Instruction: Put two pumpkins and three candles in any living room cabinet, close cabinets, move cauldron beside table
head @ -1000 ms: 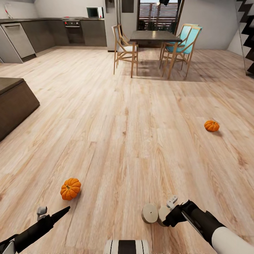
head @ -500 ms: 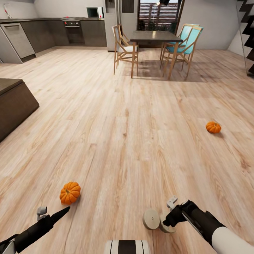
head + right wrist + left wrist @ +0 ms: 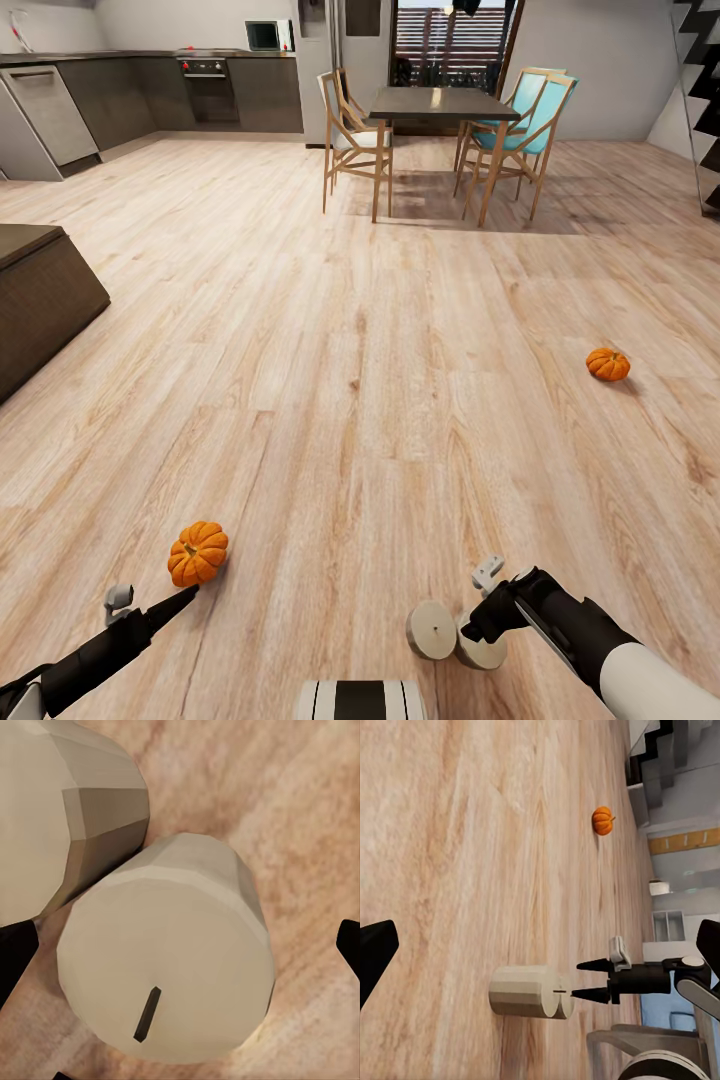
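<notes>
Two beige candles (image 3: pixel 432 629) stand upright and side by side on the wooden floor. My right gripper (image 3: pixel 475 630) hangs open just above the nearer candle (image 3: pixel 165 975), with its fingertips (image 3: pixel 585 995) down at the candle's top, by the wick. One orange pumpkin (image 3: pixel 198 553) sits on the floor just ahead of my left gripper (image 3: pixel 188 595), which is open and empty. A second pumpkin (image 3: pixel 608 364) lies further off to the right and also shows in the left wrist view (image 3: pixel 602 820). The cauldron is out of view.
A low dark brown unit (image 3: pixel 40 290) juts in at the left edge; I cannot tell whether it is the cabinet. A dark-topped dining table (image 3: pixel 440 103) with chairs stands at the back, kitchen counters (image 3: pixel 110 95) at the back left and stairs (image 3: pixel 705 110) at the right.
The whole view has crept forward a little, so both pumpkins and the candles sit lower in the picture. The candles now lie more directly under my right gripper.
</notes>
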